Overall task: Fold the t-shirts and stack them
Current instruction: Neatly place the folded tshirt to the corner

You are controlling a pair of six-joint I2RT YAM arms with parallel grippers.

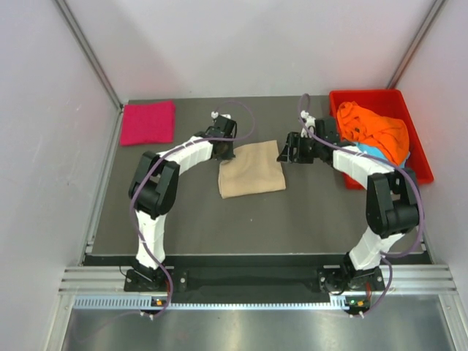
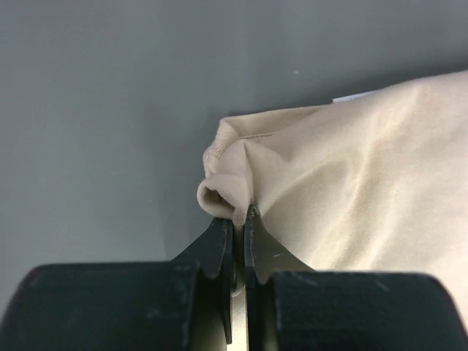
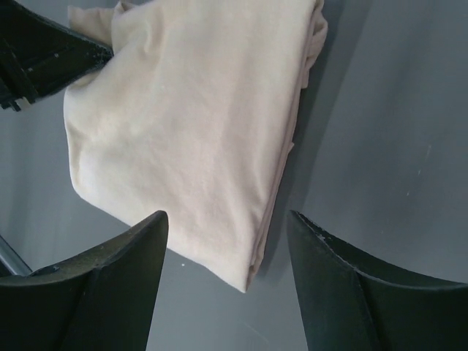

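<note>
A folded beige t-shirt (image 1: pixel 251 170) lies in the middle of the dark mat. My left gripper (image 1: pixel 224 152) is shut on its far left corner; the left wrist view shows the pinched beige cloth (image 2: pixel 227 197) between the closed fingers. My right gripper (image 1: pixel 285 153) is open just off the shirt's far right corner; in the right wrist view the beige shirt (image 3: pixel 197 124) lies just ahead of the spread fingers (image 3: pixel 124 256). A folded magenta-pink t-shirt (image 1: pixel 148 122) lies at the far left. An orange t-shirt (image 1: pixel 374 129) and a light blue one (image 1: pixel 373 151) lie bunched in the tray.
The red plastic tray (image 1: pixel 417 157) stands at the far right of the mat, next to the right arm. White walls enclose the mat on three sides. A metal rail runs along the near edge.
</note>
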